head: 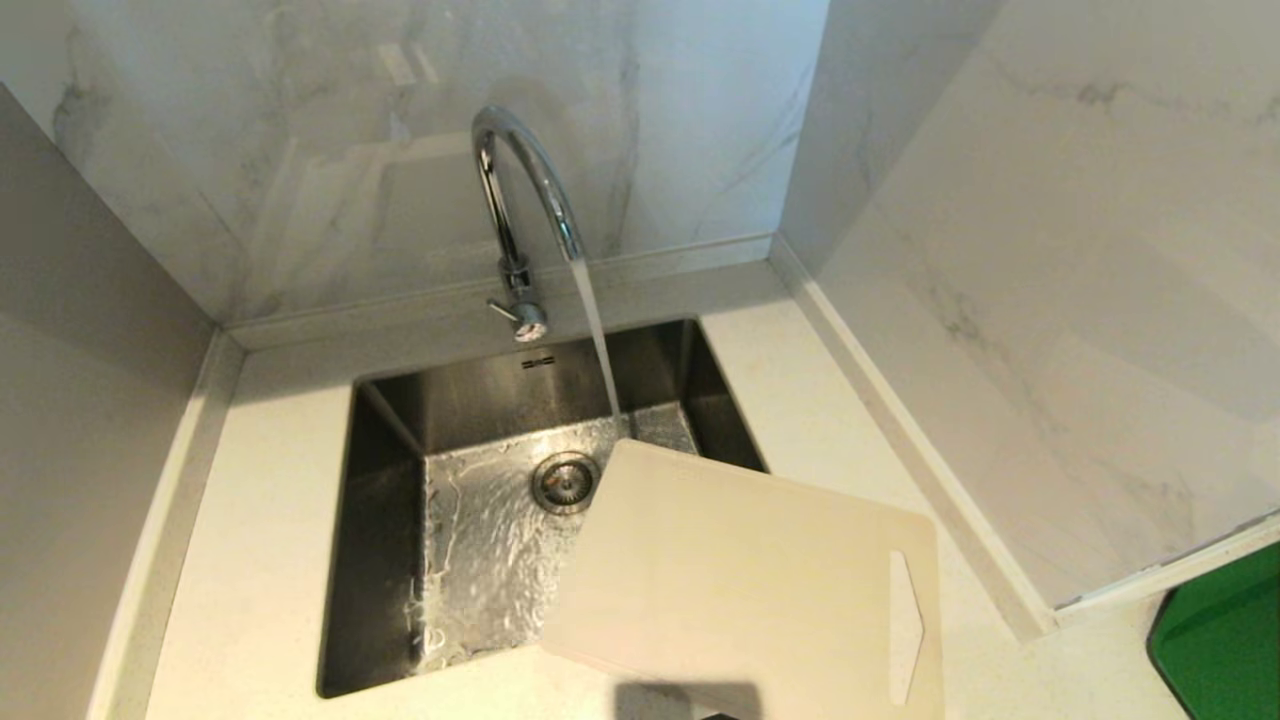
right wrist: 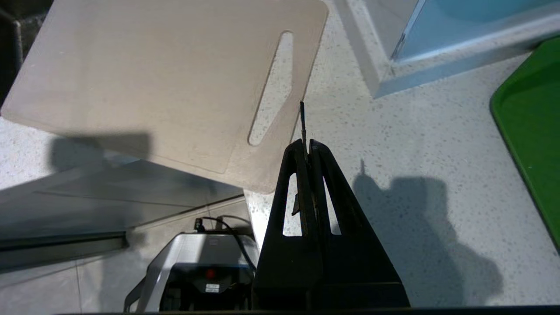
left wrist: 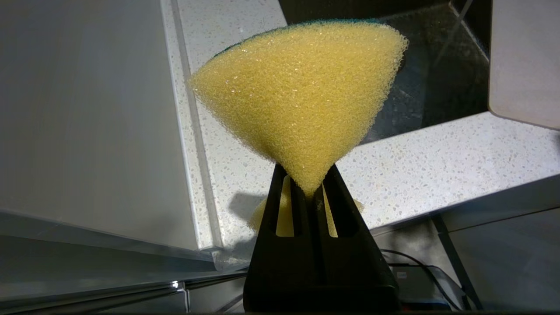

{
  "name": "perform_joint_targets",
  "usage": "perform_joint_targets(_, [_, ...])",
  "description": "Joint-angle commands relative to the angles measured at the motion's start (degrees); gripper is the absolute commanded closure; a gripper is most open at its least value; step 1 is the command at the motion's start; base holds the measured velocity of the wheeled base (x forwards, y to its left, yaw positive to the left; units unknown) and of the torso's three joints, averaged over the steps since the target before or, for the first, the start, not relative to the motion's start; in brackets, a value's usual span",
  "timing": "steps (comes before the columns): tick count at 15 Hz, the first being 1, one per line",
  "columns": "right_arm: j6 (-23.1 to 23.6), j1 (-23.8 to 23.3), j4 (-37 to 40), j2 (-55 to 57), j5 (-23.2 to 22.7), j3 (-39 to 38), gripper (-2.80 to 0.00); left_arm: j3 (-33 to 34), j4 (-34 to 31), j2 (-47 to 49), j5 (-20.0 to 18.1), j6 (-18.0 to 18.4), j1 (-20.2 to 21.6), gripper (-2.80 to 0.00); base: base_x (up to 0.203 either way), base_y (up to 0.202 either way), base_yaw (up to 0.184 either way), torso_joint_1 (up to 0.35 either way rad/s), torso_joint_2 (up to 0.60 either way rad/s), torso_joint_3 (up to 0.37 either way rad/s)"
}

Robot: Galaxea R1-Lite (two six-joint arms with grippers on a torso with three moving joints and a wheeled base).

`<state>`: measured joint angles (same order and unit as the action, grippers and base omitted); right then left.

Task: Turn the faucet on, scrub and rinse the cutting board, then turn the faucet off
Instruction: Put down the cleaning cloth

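Our right tool (right wrist: 309, 144) is shut and holds nothing. The board (right wrist: 166, 83) lies just ahead of it on the counter (right wrist: 415, 144), slot end nearest, far corner over the sink (head: 380, 520). Our left tool (left wrist: 311, 192) pinches a sponge (left wrist: 302, 96). Water runs from the tap (head: 520, 200); both tools are out of the head view

Black slotted wedge-shaped gripper (right wrist: 308, 142) fingers (right wrist: 326, 183)

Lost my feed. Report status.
Left gripper shut on sponge. Right gripper shut, empty. Faucet running; cutting board overhangs sink. Nothing in the way.
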<state>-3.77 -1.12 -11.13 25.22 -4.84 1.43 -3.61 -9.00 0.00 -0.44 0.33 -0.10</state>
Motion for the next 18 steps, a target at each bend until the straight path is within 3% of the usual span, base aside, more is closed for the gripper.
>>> perform_joint_targets(1, [-0.01,-0.64,1.66,-5.38,0.07,-1.42,0.0,0.0,-0.05,0.09,0.0,0.02,-0.07,0.0,0.0,0.0,0.0,0.0,0.0,0.0])
perform_joint_targets(5, [-0.01,-1.34,6.35,-10.01,1.31,-1.03,0.0,0.0,-0.05,0.09,0.0,0.02,0.01,0.0,0.0,0.0,0.0,0.0,0.0,0.0])
perform_joint_targets(8, [-0.48,-1.17,9.11,-12.37,6.54,-1.38,0.0,0.0,-0.05,0.09,0.0,0.02,0.01,0.0,0.0,0.0,0.0,0.0,0.0,0.0])
perform_joint_targets(18, [-0.4,0.24,9.72,-23.65,6.77,-1.43,0.0,0.0,-0.05,0.09,0.0,0.02,0.01,0.0,0.0,0.0,0.0,0.0,0.0,0.0])
